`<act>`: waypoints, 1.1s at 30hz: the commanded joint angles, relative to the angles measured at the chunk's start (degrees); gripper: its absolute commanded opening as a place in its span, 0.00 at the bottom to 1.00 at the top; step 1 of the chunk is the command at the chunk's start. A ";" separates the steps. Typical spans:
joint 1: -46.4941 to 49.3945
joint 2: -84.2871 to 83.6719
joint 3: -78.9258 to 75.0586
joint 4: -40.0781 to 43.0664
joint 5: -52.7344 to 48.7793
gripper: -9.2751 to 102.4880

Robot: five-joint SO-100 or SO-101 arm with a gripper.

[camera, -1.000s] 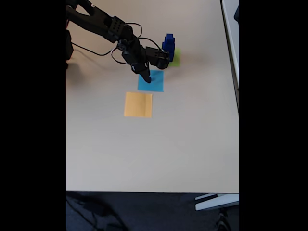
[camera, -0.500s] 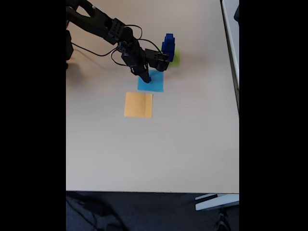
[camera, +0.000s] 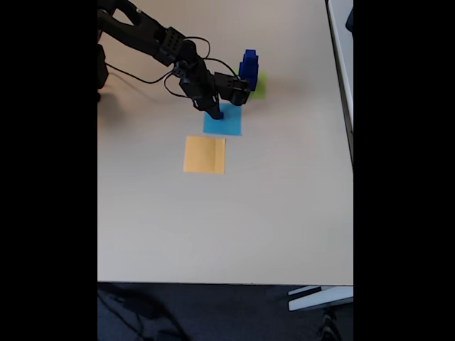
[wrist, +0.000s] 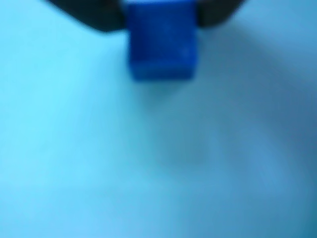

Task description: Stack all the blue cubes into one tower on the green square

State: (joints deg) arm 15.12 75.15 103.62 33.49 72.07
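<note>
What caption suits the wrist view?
Small blue cube between the dark gripper fingers, above the light-blue square.

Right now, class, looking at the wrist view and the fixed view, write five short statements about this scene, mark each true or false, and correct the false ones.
1. A small blue cube sits between the gripper fingers in the wrist view. True.
2. The gripper is over the orange square. False: it is over the light-blue square.
3. A tower of blue cubes stands on the green square. True.
4. The orange square lies between the light-blue square and the green square. False: the light-blue one lies between the other two.
5. A cube rests on the orange square. False: its surface is bare.
</note>
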 commanded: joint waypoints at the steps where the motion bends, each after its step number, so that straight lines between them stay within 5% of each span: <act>1: -0.18 1.58 -0.62 -1.05 -0.26 0.08; 12: -1.49 8.79 -2.02 5.01 0.97 0.08; 23: -3.08 10.55 -22.50 25.22 4.04 0.08; 33: -6.94 9.14 -29.62 26.63 12.66 0.08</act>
State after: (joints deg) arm 9.05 80.95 78.57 59.85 82.27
